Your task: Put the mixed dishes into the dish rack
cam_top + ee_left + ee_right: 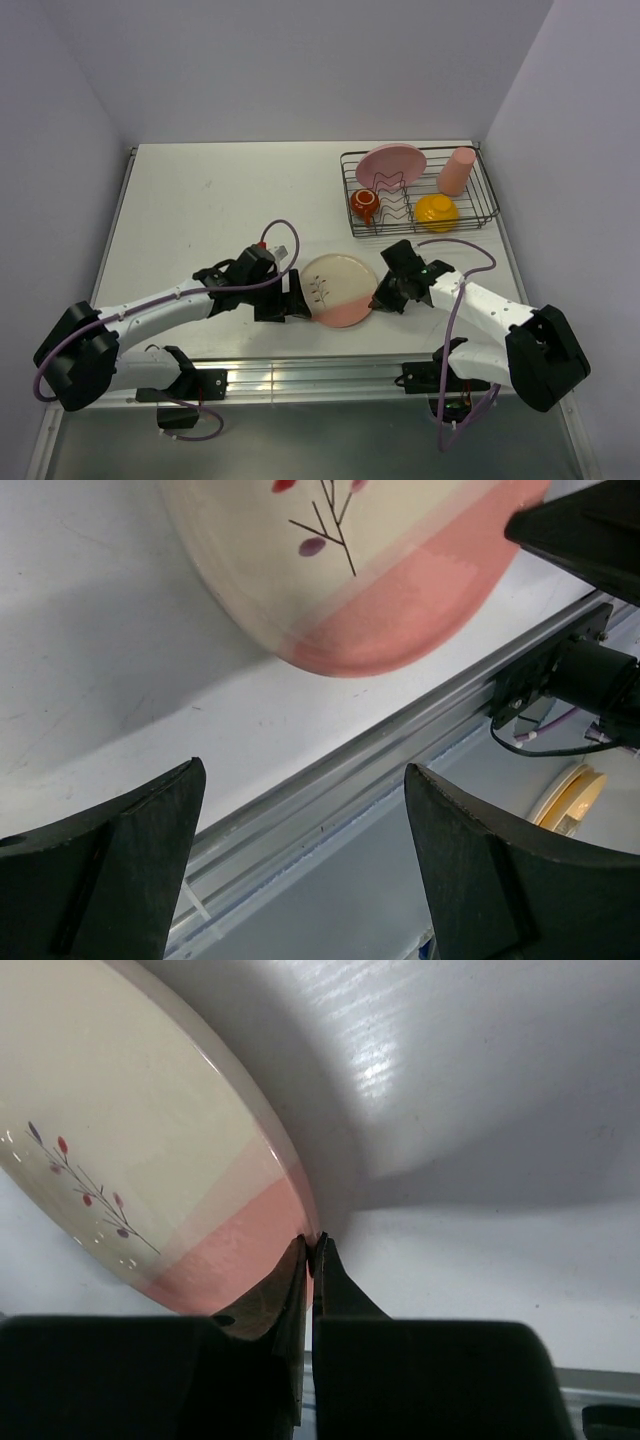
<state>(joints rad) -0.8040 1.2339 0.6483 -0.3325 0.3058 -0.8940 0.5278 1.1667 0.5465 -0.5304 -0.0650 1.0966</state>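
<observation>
The cream plate (338, 288) with a pink segment and leaf motif is near the table's front middle, tilted up. My right gripper (380, 297) is shut on its right rim; the right wrist view shows the plate (130, 1140) pinched at my right gripper (311, 1250). My left gripper (290, 306) is open at the plate's left edge, apart from it; the plate (340, 570) fills the top of the left wrist view, above my left gripper (305, 810). The dish rack (478, 200) at back right holds the pink plate (391, 164), pink tumbler (457, 170), yellow bowl (437, 211) and red-orange cup (364, 204).
The table's front metal rail (320, 375) runs just behind the arm bases and shows in the left wrist view (400, 750). Grey walls close in the table at the back and both sides.
</observation>
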